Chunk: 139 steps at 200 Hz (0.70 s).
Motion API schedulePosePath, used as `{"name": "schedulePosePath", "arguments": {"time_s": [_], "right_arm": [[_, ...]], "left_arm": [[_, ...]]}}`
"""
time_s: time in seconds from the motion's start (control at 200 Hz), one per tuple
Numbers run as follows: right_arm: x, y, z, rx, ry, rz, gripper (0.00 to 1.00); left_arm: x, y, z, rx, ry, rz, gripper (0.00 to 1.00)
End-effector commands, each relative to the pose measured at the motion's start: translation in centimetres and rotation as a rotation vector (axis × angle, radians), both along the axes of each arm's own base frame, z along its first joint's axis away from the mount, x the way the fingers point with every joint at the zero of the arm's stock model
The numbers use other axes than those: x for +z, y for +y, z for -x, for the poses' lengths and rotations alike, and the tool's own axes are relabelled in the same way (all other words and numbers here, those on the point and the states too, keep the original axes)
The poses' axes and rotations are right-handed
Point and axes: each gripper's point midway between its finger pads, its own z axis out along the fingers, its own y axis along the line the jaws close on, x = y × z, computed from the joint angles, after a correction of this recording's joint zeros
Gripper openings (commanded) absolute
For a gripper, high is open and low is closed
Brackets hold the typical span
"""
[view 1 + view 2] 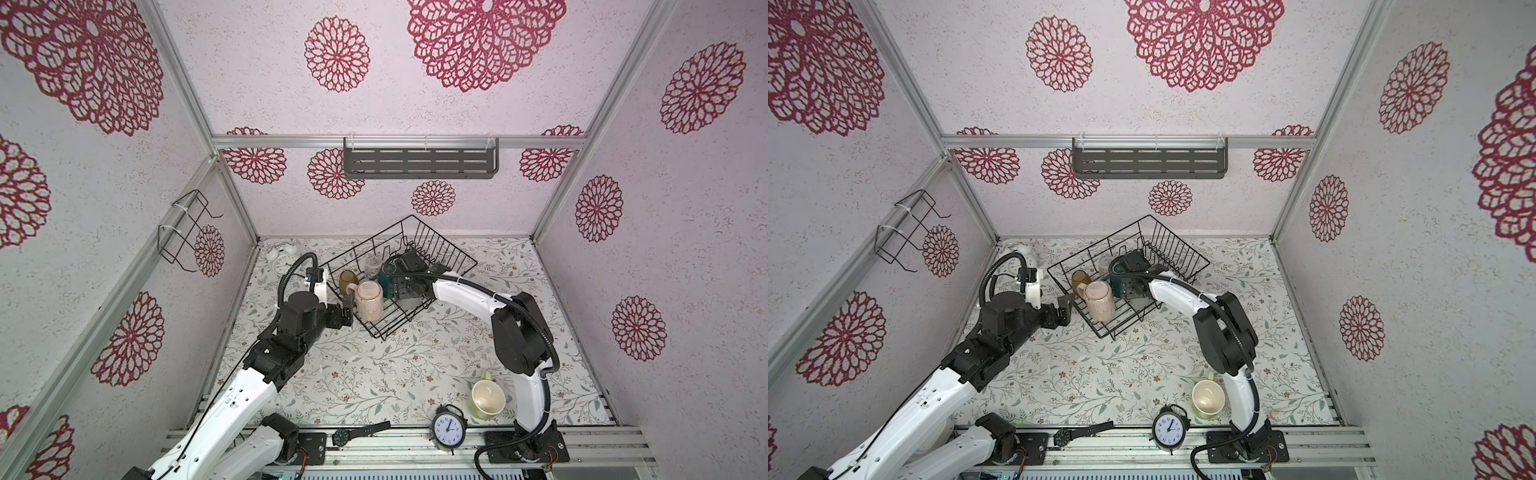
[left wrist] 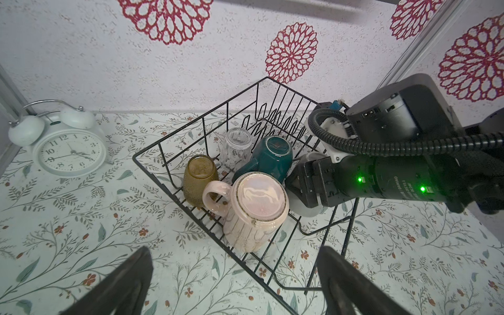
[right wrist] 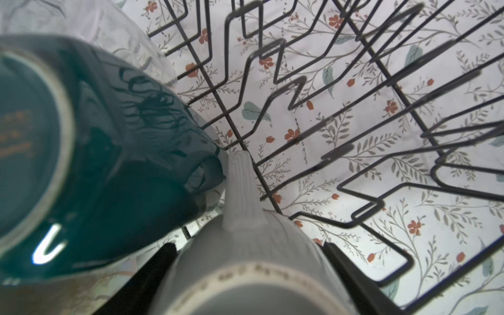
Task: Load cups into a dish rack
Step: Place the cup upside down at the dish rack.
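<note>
The black wire dish rack (image 1: 451, 245) (image 2: 152, 174) stands at the back of the table, in both top views. Upside down inside it are an amber tumbler (image 2: 197, 177), a clear glass (image 2: 236, 150), a dark teal mug (image 2: 270, 158) (image 3: 81, 163) and a ribbed pink mug (image 1: 370, 301) (image 2: 253, 215). My right gripper (image 1: 405, 291) (image 3: 249, 253) reaches into the rack beside the teal mug, shut on a grey mug (image 3: 245, 259). My left gripper (image 1: 347, 313) (image 2: 236, 249) hangs open just outside the rack's near-left edge, close to the pink mug. A pale yellow-green mug (image 1: 487, 399) lies on the table at front right.
A white alarm clock (image 1: 282, 257) stands in the back left corner, a black one (image 1: 449, 428) and a wristwatch (image 1: 345, 435) at the front edge. A wire bracket (image 1: 183, 232) hangs on the left wall, a grey slotted shelf (image 1: 419, 162) on the back wall.
</note>
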Motion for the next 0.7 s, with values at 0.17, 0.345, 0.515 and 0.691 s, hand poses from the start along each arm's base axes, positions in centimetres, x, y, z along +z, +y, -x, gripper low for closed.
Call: {"name": "schedulePosePath", "arguments": {"time_s": [0.17,0.345,0.515,0.691], "right_arm": [[1.5,0.2,-0.5,-0.008,-0.080,-0.018,0.72],[1.2,0.1,-0.5,-0.007,-0.069,0.001,0.75],[1.0,-0.4,0.0,-0.002,-0.065,0.038,0.76],[0.9,-0.9,0.5,0.001,-0.051,0.077,0.78]], "left_arm": [[1.2,0.2,0.0,0.001,-0.022,0.010,0.97],[0.8,0.3,0.2,0.004,-0.021,0.018,0.97],[0.7,0.5,0.5,0.009,-0.023,0.028,0.97],[1.2,0.6,0.7,0.009,-0.024,0.026,0.97]]}}
